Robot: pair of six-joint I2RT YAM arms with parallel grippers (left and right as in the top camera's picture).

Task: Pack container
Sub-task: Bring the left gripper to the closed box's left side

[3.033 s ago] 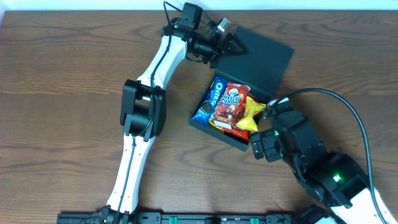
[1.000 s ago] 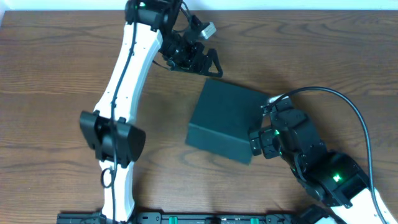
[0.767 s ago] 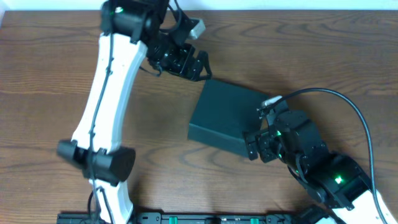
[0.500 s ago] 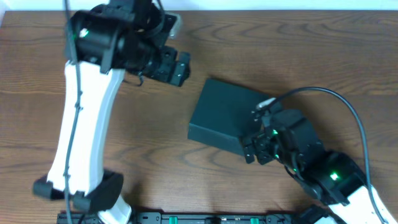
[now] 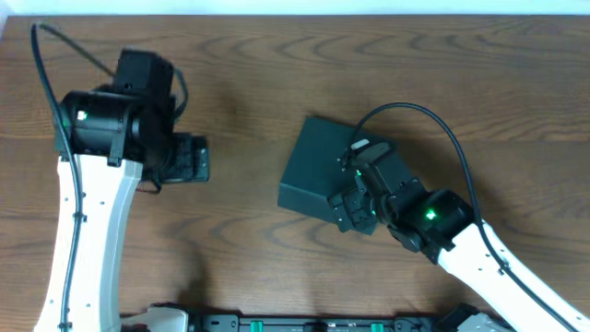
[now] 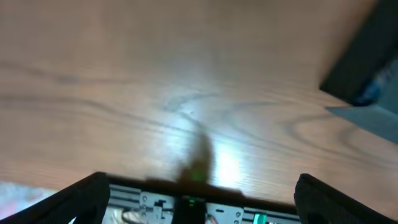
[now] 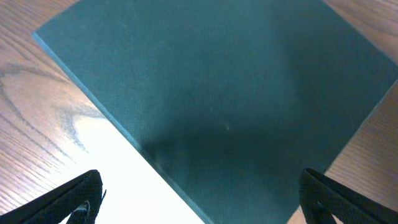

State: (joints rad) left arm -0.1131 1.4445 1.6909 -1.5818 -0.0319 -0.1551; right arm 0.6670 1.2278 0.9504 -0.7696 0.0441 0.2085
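**Container.** The dark teal container (image 5: 315, 171) rests on the wooden table (image 5: 442, 83) slightly right of centre in the overhead view. It is rotated so that its edges run diagonally to the frame. The flap lid is down and flat, and no contents are visible. In the right wrist view the lid surface (image 7: 217, 87) fills most of the frame, with one edge running from the upper left toward the bottom centre.

**Right gripper.** The right gripper (image 5: 355, 198) is positioned over the lower right part of the container. In the right wrist view its fingers (image 7: 84, 190) appear at the two lower corners of the frame, spread wide. Nothing is held between them. They are not in contact with the lid.

**Left gripper.** The left gripper (image 5: 189, 159) is at the left of the overhead view, well apart from the container, over bare table. The left wrist view is blurred. Its fingers (image 6: 84, 196) sit at the lower corners, wide apart, with wood grain and a metal rail between them. A dark, blurred shape (image 6: 364, 59) occupies the upper right of that view; it cannot be identified.
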